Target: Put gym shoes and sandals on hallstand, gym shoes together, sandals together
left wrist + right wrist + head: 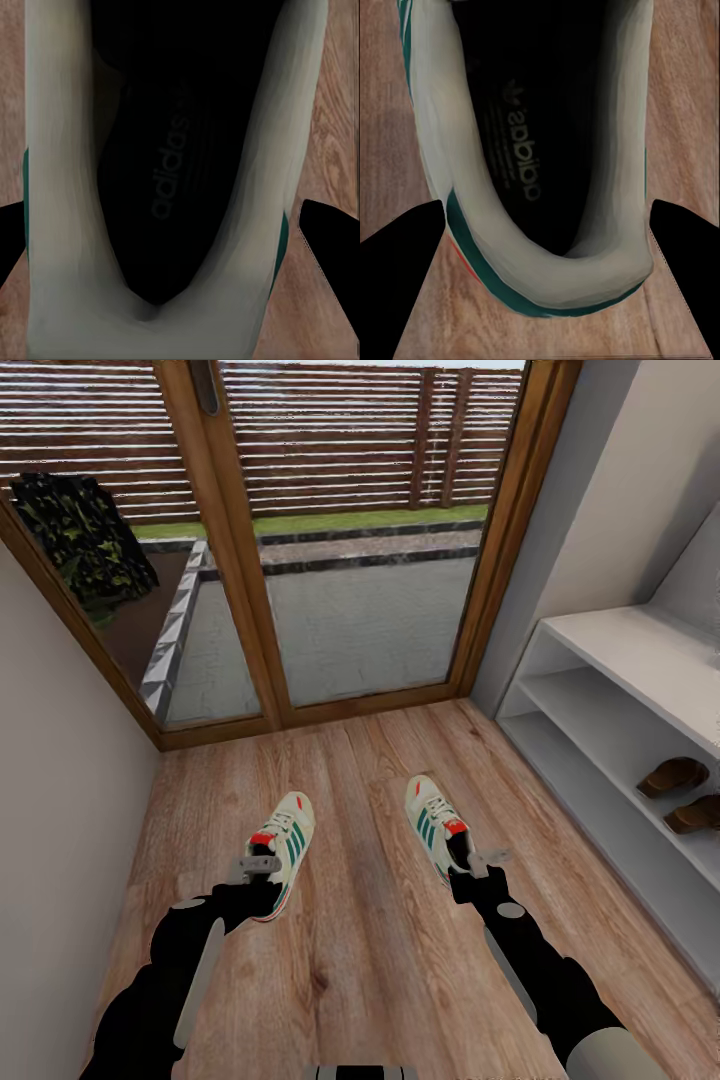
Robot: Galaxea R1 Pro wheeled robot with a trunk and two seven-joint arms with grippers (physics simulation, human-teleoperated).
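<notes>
Two white gym shoes with teal stripes are held up off the wood corridor floor [370, 950], one in each gripper, toes toward the glass door. My left gripper [258, 865] [163, 204] is down over the heel of the left gym shoe [288, 838] [67, 187], its fingers holding either side of the collar. My right gripper [487, 857] [547, 202] sits at the heel of the right gym shoe [433, 820] [585, 274], and both of its fingers press against the heel's sides. Two brown sandals [675, 775] [697, 815] rest side by side on a lower tier of the white hallstand [640, 645].
A wood-framed glass door [350, 610] closes the corridor ahead. A plain wall [60, 780] runs along the left. The hallstand lines the right side, so the floor strip between them is narrow.
</notes>
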